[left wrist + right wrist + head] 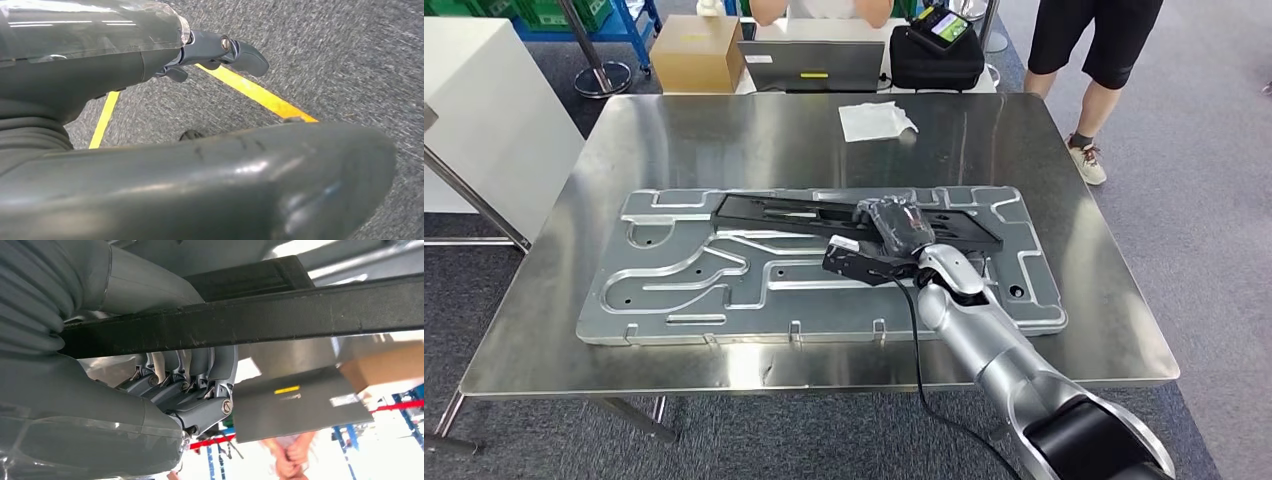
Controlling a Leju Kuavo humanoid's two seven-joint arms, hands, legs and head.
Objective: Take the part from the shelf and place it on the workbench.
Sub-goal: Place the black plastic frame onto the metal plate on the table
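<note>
The right robot hand (894,228) has its fingers (200,375) curled round the near edge of the part (824,215), a long black flat frame with slots cut through it, lying across the big grey plate (674,290) on the steel counter (724,130). From the right wrist view the black bar (280,315) runs straight through the grip, fingers hooked over it and the thumb side under it, so the hold is on one rail, toward the right end of the piece and off its middle. Whether the part rests fully on the plate or is raised a little at the held end, I can't quite tell from where the head camera looks. It looks stiff, thin and not heavy, probably moulded plastic or painted metal; it should not sag, but being long it will want to swing and tip about the grip, and the smooth rail could slide in the fingers. A hold nearer the centre of a long rail would balance it better; the open slots offer edges to hook. On bare metal it will skid easily if nudged. The left robot hand (220,50) hangs low over grey carpet with a yellow line (255,92), its fingers spread and holding nothing. Beyond the counter sit a laptop (812,62) and a box (696,52), and on the counter lies a cloth (876,120), with a person (1099,50) standing at the far right corner.
</note>
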